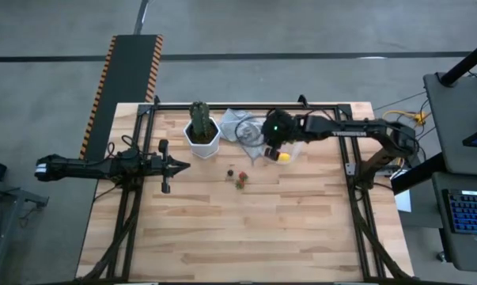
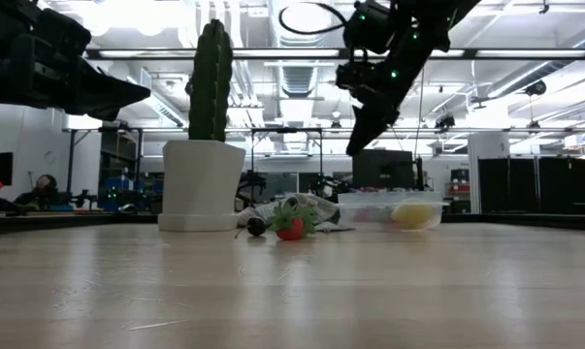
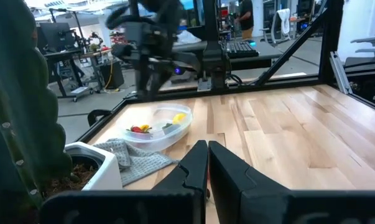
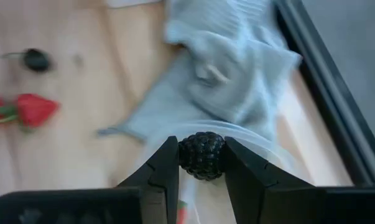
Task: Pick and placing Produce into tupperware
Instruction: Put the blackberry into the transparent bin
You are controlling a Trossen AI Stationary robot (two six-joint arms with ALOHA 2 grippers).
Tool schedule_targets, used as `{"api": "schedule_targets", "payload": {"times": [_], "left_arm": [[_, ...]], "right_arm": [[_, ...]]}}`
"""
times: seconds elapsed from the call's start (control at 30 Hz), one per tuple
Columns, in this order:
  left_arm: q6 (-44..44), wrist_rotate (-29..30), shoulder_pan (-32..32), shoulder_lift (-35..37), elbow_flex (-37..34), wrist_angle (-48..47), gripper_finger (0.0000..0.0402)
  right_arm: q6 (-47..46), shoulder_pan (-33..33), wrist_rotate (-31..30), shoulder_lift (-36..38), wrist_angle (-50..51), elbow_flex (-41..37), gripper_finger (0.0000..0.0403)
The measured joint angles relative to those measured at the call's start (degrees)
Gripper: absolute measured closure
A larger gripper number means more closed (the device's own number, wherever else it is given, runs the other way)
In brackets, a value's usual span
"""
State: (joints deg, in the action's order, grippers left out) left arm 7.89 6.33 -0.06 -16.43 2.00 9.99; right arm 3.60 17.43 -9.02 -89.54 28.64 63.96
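Note:
The see-through tupperware (image 3: 159, 127) stands on the table beside the grey cloth (image 4: 224, 74), with a yellow lemon piece (image 1: 284, 157) and red pieces inside. My right gripper (image 4: 201, 163) hovers above the tupperware's rim, shut on a dark bumpy berry (image 4: 202, 155). A red strawberry (image 4: 35, 109) and a dark piece (image 4: 36, 59) lie on the wood nearby. My left gripper (image 3: 207, 162) is shut and empty at the table's left side, raised well above the table top. My right gripper pinches the dark berry's two opposite sides (image 4: 185, 155) between its two fingers, at their free ends. The fingers point down from above. The berry is lifted clear, above the tupperware's rim.
A tall green cactus in a white hexagonal pot (image 1: 202, 134) stands at the far side, left of the cloth. Loose produce (image 1: 239, 179) lies at the table's middle. Black frame rails run along the table's edges. The near half of the table is bare wood.

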Motion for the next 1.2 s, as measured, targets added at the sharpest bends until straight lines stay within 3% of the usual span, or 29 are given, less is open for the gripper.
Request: {"api": "schedule_targets", "payload": {"times": [0.23,0.63,1.2], "left_arm": [[0.00,0.00,0.00,0.04,0.00,0.01,0.0402],[0.01,0.00,-0.01,-0.02,0.00,-0.01,0.0402],[0.01,0.00,-0.01,-0.04,0.00,-0.02,0.0402]], "right_arm": [[-1.49,5.82,8.11,-2.29,0.57,-1.00,0.0313],[-1.64,6.10,12.31,-11.36,0.51,-1.22,0.0313],[-1.62,6.10,12.55,-12.96,0.27,-1.22,0.0303]]}}
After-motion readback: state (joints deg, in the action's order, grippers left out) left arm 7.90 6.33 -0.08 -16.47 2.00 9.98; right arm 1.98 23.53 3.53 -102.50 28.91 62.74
